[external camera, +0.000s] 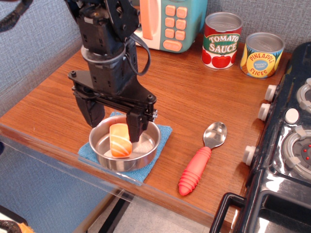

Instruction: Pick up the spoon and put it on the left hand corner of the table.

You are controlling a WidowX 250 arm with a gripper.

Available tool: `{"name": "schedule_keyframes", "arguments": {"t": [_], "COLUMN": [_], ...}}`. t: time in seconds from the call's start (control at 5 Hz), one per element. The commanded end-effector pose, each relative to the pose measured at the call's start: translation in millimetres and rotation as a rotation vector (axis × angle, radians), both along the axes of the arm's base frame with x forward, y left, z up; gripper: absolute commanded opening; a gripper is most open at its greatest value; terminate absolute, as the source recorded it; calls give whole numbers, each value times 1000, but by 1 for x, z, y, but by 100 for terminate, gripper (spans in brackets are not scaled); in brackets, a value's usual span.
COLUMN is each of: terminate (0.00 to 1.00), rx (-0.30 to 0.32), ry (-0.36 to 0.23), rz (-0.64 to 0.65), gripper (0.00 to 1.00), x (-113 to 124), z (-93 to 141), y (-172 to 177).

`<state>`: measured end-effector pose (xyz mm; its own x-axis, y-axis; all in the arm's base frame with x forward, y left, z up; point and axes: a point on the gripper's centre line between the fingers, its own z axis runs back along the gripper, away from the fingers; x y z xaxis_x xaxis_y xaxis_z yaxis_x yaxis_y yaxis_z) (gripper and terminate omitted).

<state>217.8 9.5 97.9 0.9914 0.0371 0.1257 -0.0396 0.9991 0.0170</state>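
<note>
Red-handled spoon [201,158] was found lying near the table's [204,92] front edge, beside the stove. Gripper [112,122] fingers were spread above the pan, empty. Ribbed handle judged light, rigid, easily gripped.

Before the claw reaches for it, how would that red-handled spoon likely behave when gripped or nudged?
The spoon looks like rigid plastic, so probably stiff and light. Its ribbed red handle should give grip; the shiny bowl looks more slippery. The rounded handle may roll a little if pushed sideways on the smooth table.
</note>
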Motion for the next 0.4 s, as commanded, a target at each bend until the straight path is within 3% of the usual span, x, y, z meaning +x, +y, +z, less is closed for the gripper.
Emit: {"name": "schedule_keyframes", "arguments": {"t": [0.0,0.2], "terminate": [0,0], "rx": [0,-1], "ry": [0,0], "rz": [0,-62], "gripper": [100,100], "x": [0,7], "z": [0,0], "y": [0,-31]}}
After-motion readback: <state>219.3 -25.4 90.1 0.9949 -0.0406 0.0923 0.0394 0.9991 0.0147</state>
